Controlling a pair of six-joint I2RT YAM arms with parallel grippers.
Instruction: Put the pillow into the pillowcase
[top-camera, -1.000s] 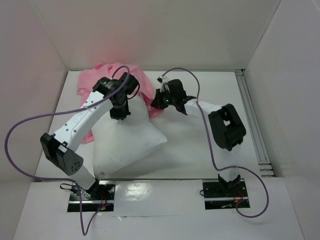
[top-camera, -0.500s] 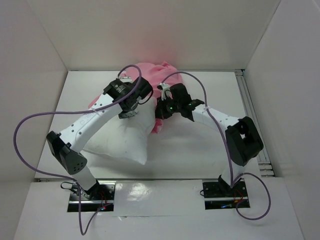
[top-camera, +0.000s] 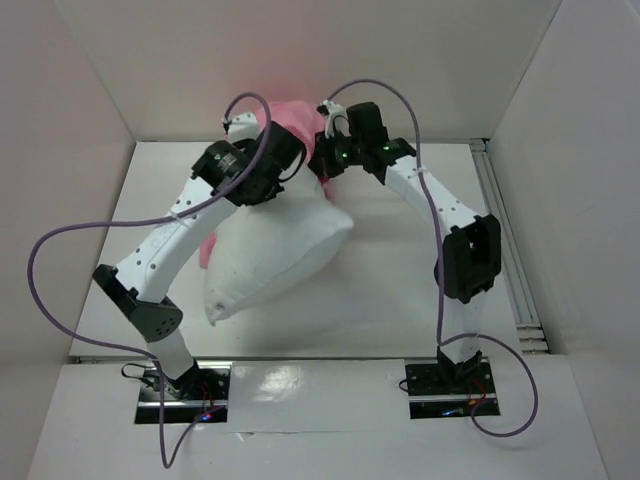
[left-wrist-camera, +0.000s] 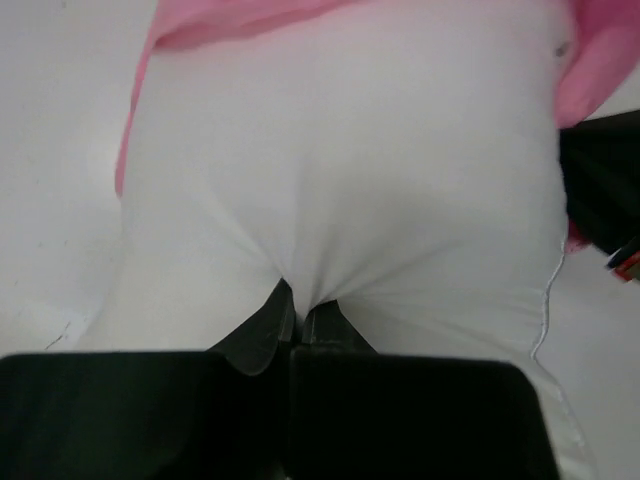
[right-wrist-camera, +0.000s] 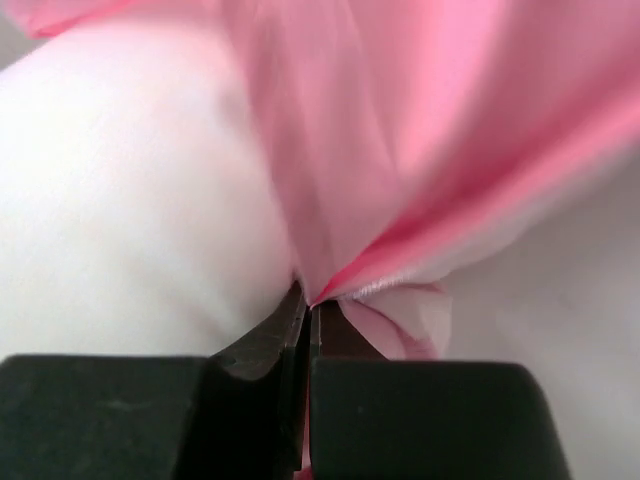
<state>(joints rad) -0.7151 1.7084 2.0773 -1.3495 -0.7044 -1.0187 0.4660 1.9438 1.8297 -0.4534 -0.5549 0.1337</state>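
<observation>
White pillow (top-camera: 280, 255) is held up above the table (top-camera: 390, 290), only its far end inside the pink pillowcase (top-camera: 298, 114). Left gripper (left-wrist-camera: 297, 308) pinches pillow fabric; right gripper (right-wrist-camera: 306, 300) pinches a pillowcase fold. Most of the insertion apparently remains.

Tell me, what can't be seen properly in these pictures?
- Top view: the left arm and right arm cover most of the pillowcase; its opening is hidden.
- Left wrist view: the pillow fills the frame, its ends cut off; how far it is inside is unclear.
- Right wrist view: the pink fabric at the right claw is blurred; no pattern readable.
</observation>
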